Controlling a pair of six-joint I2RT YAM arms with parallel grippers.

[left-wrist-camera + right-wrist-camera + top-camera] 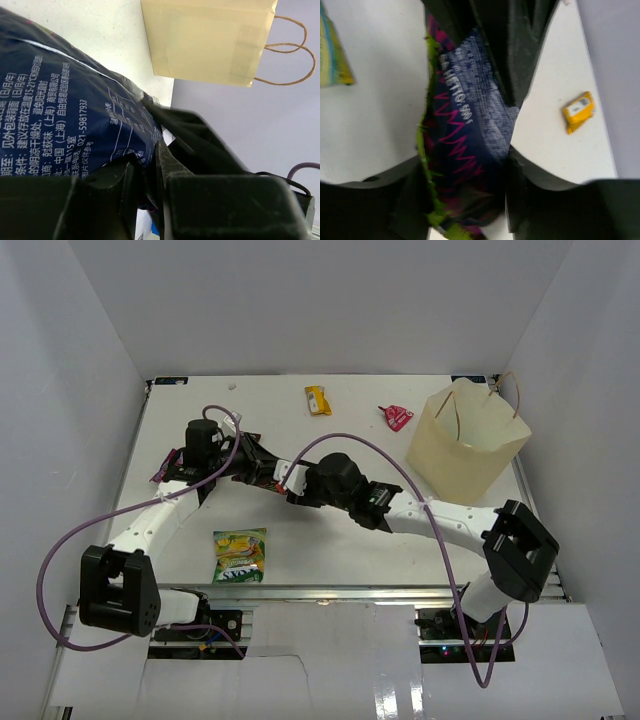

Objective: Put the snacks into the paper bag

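The large dark blue-purple bag [262, 470] hangs between both grippers at mid-table, mostly hidden by them. My left gripper [255, 462] is shut on its edge [147, 165]; the printed back of the bag [60, 115] fills the left wrist view. My right gripper [285, 480] is closing on the bag from the other side [465, 200], with its pink zigzag face [465, 125] between the fingers. The paper bag [465, 455] stands upright and open at the far right and also shows in the left wrist view [210, 40].
The green-yellow bag [240, 555] lies near the front edge. The yellow wrapper [318, 400] and the pink-red wrapper [397, 416] lie at the back. A dark packet corner [162, 472] shows beside the left arm. White walls enclose the table.
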